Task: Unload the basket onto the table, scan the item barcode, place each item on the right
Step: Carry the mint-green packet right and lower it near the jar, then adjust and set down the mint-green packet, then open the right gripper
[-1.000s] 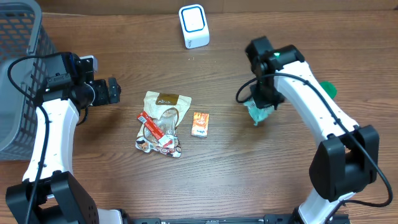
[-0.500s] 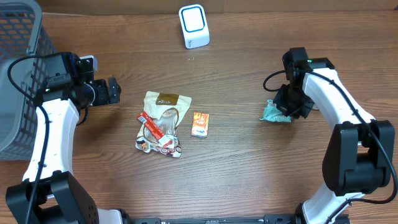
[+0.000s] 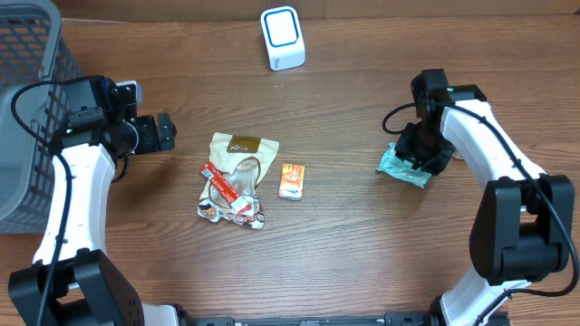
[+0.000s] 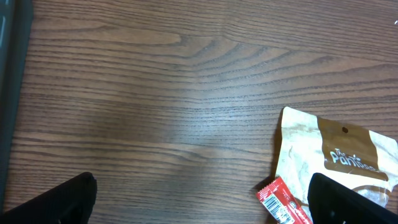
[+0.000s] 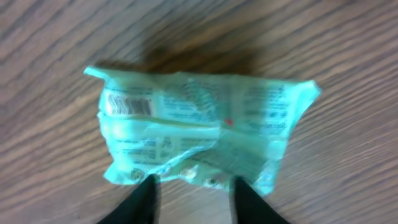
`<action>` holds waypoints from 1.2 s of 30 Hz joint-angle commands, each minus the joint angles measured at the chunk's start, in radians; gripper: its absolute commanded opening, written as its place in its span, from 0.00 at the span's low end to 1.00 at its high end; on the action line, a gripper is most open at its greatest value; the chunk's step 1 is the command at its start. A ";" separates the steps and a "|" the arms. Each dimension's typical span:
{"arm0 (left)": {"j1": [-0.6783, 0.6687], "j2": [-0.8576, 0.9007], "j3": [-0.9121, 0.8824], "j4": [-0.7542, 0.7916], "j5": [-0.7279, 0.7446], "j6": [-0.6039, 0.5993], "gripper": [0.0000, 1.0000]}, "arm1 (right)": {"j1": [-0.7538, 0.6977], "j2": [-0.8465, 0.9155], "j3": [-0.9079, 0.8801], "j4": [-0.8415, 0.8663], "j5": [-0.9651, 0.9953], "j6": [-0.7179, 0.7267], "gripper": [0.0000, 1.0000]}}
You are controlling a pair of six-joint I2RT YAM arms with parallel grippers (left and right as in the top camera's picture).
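The left arm (image 3: 68, 195) and right arm (image 3: 478, 136) share one build: long white shells joined by chunky black joint housings. Thin black cables (image 3: 16, 104) loop loosely beside each. A small green light (image 3: 450, 90) glows on the right arm's upper housing. The left claw (image 3: 165, 133) and right claw (image 5: 193, 186) end in matte black fingers.

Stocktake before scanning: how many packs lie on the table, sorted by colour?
Teal pack: 1
Orange pack: 1
Brown pouch: 1
Red pack, lying on the pouch: 1
Total: 4 that can be told apart
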 commanded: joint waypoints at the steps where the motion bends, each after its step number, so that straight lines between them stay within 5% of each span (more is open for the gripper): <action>1: -0.001 0.005 0.014 0.004 0.008 0.012 1.00 | 0.020 -0.014 -0.006 0.004 -0.035 -0.133 0.25; 8: -0.001 0.005 0.014 0.003 0.008 0.012 1.00 | 0.021 -0.014 -0.006 0.024 0.053 -0.138 0.22; 19: -0.001 0.005 0.014 0.003 0.008 0.012 1.00 | 0.021 -0.014 -0.120 0.092 0.051 0.067 0.24; 21: -0.001 0.005 0.014 0.003 0.008 0.012 1.00 | 0.021 -0.014 -0.161 0.137 0.053 0.067 0.34; 28: -0.001 0.005 0.014 0.003 0.008 0.012 1.00 | 0.021 -0.014 -0.277 0.268 0.050 0.068 0.41; 36: -0.001 0.005 0.014 0.003 0.008 0.012 0.99 | 0.019 -0.014 -0.186 0.228 -0.030 0.059 0.57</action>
